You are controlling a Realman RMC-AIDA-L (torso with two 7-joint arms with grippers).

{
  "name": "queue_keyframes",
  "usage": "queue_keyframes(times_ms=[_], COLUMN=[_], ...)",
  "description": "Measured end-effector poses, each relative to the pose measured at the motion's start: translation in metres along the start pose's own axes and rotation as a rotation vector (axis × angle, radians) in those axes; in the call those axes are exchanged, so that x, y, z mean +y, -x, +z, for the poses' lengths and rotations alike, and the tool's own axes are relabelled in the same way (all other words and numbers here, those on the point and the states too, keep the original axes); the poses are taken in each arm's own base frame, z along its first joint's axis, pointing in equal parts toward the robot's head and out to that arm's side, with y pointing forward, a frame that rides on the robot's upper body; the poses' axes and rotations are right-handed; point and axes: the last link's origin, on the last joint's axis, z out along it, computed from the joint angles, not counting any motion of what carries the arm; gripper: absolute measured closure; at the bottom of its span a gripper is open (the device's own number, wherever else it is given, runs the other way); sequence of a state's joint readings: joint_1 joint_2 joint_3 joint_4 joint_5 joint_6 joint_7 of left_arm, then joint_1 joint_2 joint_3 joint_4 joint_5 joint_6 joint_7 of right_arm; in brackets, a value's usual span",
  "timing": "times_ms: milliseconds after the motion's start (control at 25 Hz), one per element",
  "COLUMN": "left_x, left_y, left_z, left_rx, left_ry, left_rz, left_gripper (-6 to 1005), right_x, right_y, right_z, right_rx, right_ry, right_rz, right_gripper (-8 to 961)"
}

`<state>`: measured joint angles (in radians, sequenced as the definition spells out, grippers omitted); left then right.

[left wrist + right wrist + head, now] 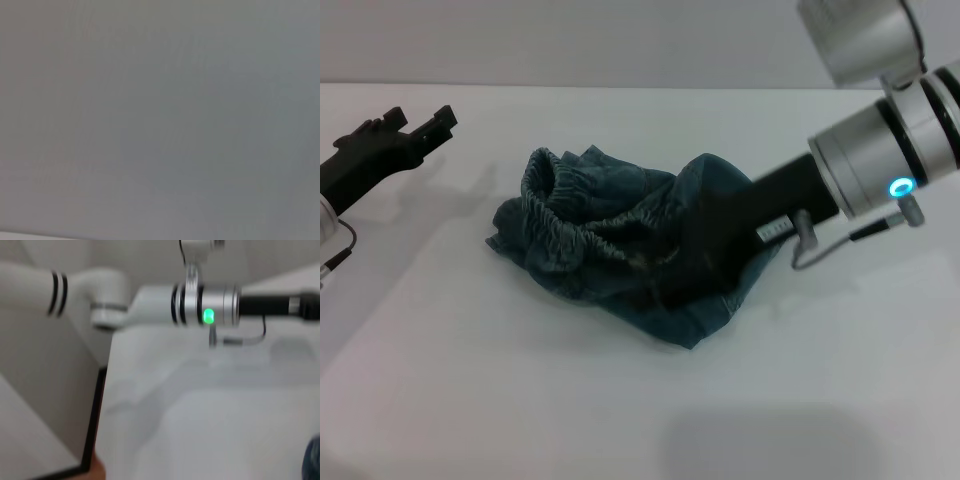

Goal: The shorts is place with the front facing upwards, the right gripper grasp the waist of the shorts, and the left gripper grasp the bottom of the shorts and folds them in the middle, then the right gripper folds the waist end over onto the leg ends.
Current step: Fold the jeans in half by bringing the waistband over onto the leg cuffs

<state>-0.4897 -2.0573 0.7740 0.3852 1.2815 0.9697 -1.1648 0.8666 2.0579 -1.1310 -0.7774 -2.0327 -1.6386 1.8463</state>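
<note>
In the middle of the head frame, on the white table (470,400), lie the shorts (620,240), a crumpled dark blue heap with the gathered elastic waist (555,225) bunched on the heap's left side and looser cloth trailing toward the lower right. From the right edge the right gripper (705,250) reaches down and leftward over the heap; its black end is blurred above the folds, so whether its fingers are apart or clamped on cloth cannot be told. A blue light glows on the silver wrist ring (900,187) behind it. Farther back, at the upper left of the frame, the left gripper (420,125) hangs above the bare table, well apart from the shorts, its black fingers standing apart and holding nothing. The left wrist view gives only a plain grey surface. In the right wrist view, the left arm (150,302) crosses the upper half with a green light, and a sliver of blue cloth (312,460) shows at the lower right edge.
</note>
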Motion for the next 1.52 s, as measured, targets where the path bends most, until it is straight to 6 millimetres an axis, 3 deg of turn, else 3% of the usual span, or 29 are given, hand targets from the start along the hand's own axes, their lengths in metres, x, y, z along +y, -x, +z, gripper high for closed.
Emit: queue_keyframes(times_ms=[200,760,1200,1520], left_x=[0.001,0.0,-0.002,-0.01], left_y=[-0.003,0.002,0.011,0.009], left_z=[0.003,0.0,-0.003,-0.008], left_rx=[0.008,0.014,-0.003,0.023], left_ry=[0.005,-0.014,-0.041,-0.081], left_rz=[0.0,-0.037,-0.052,-0.052], left_gripper=[190,190,191,191], right_x=[-0.006,-0.045,-0.079,-0.077], right_y=[-0.013,-0.014,0.019,0.007], right_z=[0.005,0.026,0.026,0.019], right_rx=[0.106,0.091,-0.081,-0.289], right_ry=[-0.037,-0.27,-0.52,-0.563], right_rz=[0.041,0.093,-0.044,-0.082], right_gripper=[462,463,462,462])
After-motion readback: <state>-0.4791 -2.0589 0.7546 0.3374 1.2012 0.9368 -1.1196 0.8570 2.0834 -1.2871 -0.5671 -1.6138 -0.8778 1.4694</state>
